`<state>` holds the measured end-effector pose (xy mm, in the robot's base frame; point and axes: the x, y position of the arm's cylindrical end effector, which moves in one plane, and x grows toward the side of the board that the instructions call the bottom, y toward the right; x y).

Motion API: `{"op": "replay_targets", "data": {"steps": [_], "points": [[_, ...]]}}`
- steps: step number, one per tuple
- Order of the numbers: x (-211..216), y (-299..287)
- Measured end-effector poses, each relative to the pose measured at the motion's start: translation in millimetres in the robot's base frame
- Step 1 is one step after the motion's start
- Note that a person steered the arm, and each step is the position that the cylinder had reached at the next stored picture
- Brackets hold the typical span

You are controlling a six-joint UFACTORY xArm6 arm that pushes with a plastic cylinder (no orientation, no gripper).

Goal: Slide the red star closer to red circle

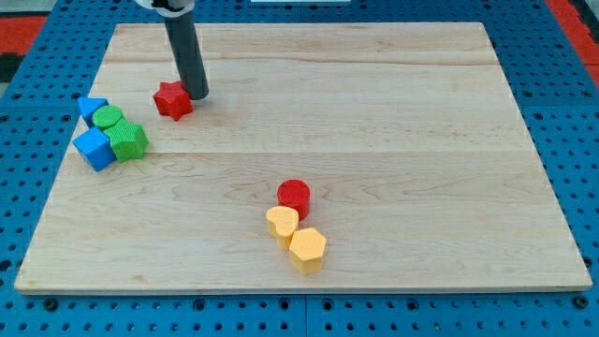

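We carry no claw, only a dark rod, and my tip touches the red star on its right side, near the board's top-left corner. The red circle sits well apart toward the bottom edge, touching a yellow block.

In the upper left of the frame I have my tip touching the right side of the red star, with the dark rod rising from there to the top edge. The red circle sits well apart, below the middle of the wooden desk, touching the upper of two yellow blocks just beneath it. At the left edge, two blue blocks and two green blocks huddle in one cluster.
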<state>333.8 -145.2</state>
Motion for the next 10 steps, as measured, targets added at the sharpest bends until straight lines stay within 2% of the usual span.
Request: {"op": "replay_targets", "data": {"steps": [1,3,4,5,6,7,10], "points": [[-4,-1],[-11,-59],[1,-94],[16,-85],[20,-52],[28,19],[57,132]]}}
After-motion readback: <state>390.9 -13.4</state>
